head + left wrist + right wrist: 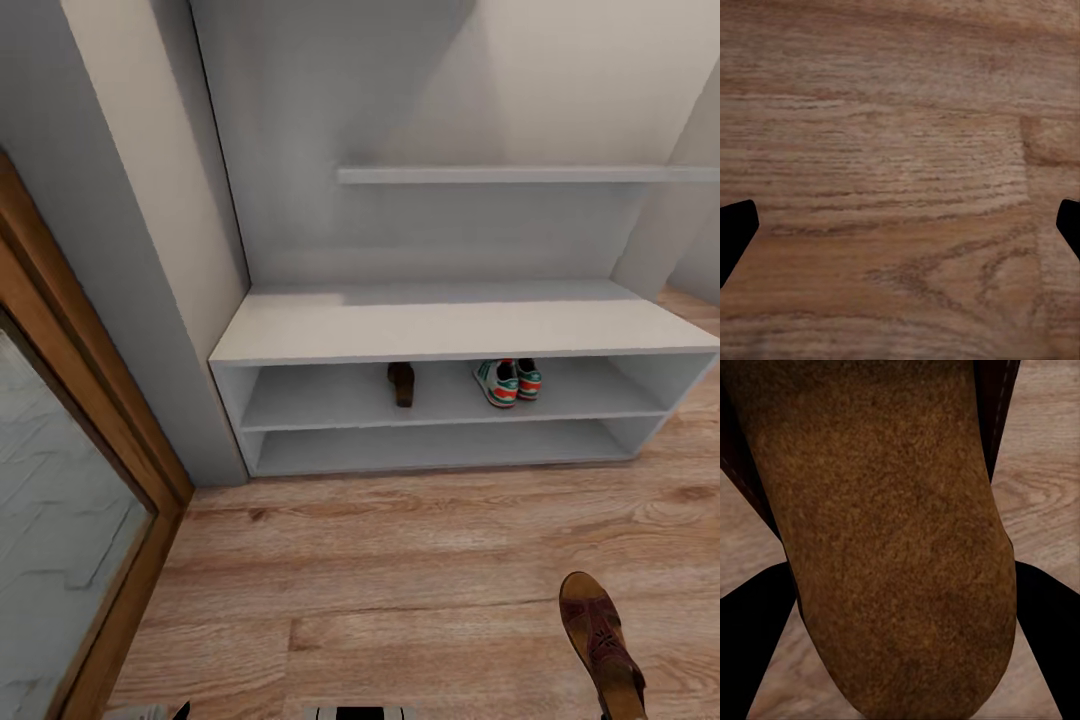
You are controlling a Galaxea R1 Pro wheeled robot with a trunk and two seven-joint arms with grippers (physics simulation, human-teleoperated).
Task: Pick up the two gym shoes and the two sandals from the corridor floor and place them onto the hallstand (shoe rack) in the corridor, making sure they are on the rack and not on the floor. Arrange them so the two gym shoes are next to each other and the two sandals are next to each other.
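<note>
The pale-grey hallstand [450, 325] stands against the wall ahead. On its upper low shelf the two gym shoes [510, 382] sit side by side, heels toward me. One brown sandal [401, 383] rests on the same shelf, further left and apart from them. The other sandal [602, 638] hangs over the corridor floor [400, 560] at the lower right. In the right wrist view my right gripper [900, 607] is shut on this sandal [892, 532], with a dark finger pressed against each side. My left gripper [904, 225] is open over bare planks.
A wood-framed glass door [70, 480] runs along the left, with a grey wall pillar [150, 250] beside the hallstand. A wall shelf [520, 174] hangs above the bench top. The bottom shelf [440, 448] holds nothing.
</note>
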